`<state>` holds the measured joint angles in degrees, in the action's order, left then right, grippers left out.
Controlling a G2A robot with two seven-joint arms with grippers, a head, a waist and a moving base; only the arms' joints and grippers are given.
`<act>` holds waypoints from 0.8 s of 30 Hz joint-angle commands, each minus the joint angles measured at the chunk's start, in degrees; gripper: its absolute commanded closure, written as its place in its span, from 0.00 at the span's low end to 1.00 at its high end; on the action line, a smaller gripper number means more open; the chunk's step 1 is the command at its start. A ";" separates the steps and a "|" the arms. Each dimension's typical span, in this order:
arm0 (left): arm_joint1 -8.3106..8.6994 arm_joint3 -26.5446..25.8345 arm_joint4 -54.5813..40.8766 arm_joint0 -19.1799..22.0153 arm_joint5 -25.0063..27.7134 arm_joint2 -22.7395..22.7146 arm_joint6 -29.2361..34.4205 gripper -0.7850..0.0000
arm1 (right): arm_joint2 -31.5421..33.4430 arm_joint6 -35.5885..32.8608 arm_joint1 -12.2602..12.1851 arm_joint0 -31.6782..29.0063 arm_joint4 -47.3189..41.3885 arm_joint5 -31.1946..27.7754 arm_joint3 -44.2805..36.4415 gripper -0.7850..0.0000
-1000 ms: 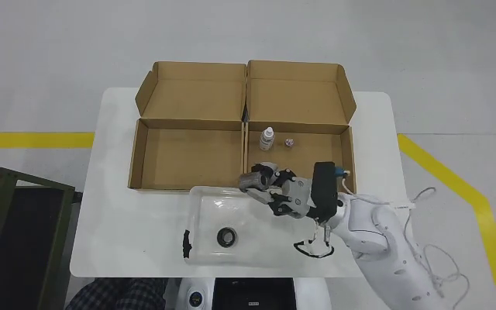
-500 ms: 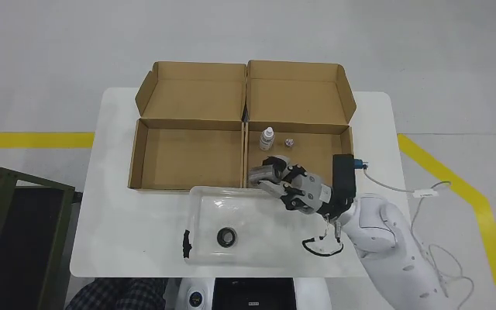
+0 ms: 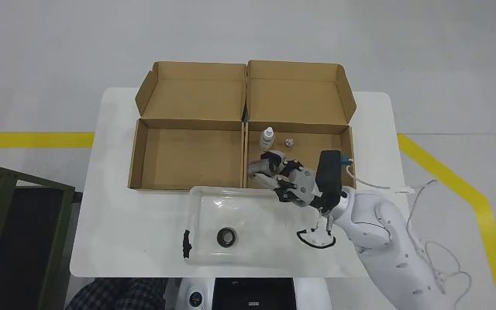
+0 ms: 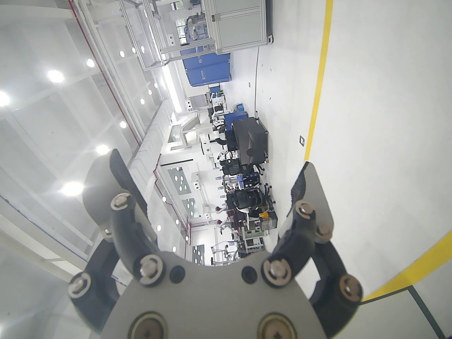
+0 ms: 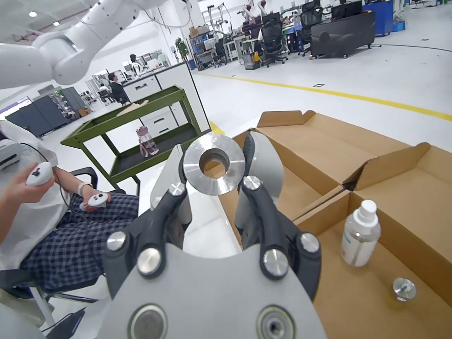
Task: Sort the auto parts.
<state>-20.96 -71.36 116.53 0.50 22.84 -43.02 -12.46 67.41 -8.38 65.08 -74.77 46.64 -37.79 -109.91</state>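
Two fingers of my right gripper [image 5: 214, 155] are clamped on a metal ring [image 5: 215, 186] by its rim, the face upright so the grip stays sure. My left gripper [image 4: 212, 171] has its jaws apart and empty, pointing out at the hall. Nearest me is the clear tray [image 3: 201, 203]. Past its far edge I hover over the near left corner of the right cardboard box [image 3: 346, 159]. A white bottle [image 3: 267, 139] and a small metal knob [image 3: 289, 142] stand farther in, so I judge the bare floor under me to be the safest drop.

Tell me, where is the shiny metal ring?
The metal ring sits pinched in the right gripper, above the right cardboard box, near the white bottle.
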 commanded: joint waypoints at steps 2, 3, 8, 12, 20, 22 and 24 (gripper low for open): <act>0.00 0.00 0.00 0.00 0.00 0.00 0.00 0.00 | -1.43 -0.27 0.31 1.47 3.06 2.14 1.53 1.00; 0.00 0.00 0.00 0.00 0.00 0.00 0.00 0.00 | -1.95 -0.55 0.42 2.18 4.60 3.00 1.88 1.00; 0.00 0.00 0.00 0.00 0.00 0.00 0.00 0.00 | -5.21 -1.22 1.12 5.58 12.55 7.24 2.81 1.00; 0.00 0.00 0.00 0.00 0.00 0.00 0.00 0.00 | -8.14 -2.16 1.79 8.31 18.00 10.47 3.31 1.00; 0.00 0.00 0.00 0.00 0.00 0.00 0.00 0.00 | -13.22 -4.70 3.49 14.48 21.42 14.93 7.57 1.00; 0.00 0.00 0.00 0.00 0.00 0.00 0.00 0.00 | -14.59 -5.77 3.99 16.22 22.42 15.90 8.81 1.00; 0.00 0.00 0.00 0.00 0.00 0.00 0.00 0.00 | -16.05 -6.92 4.52 18.07 23.33 16.48 10.22 1.00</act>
<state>-20.96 -71.36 116.53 0.50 22.84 -43.02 -12.46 51.97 -14.80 69.39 -57.55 69.61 -21.52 -100.32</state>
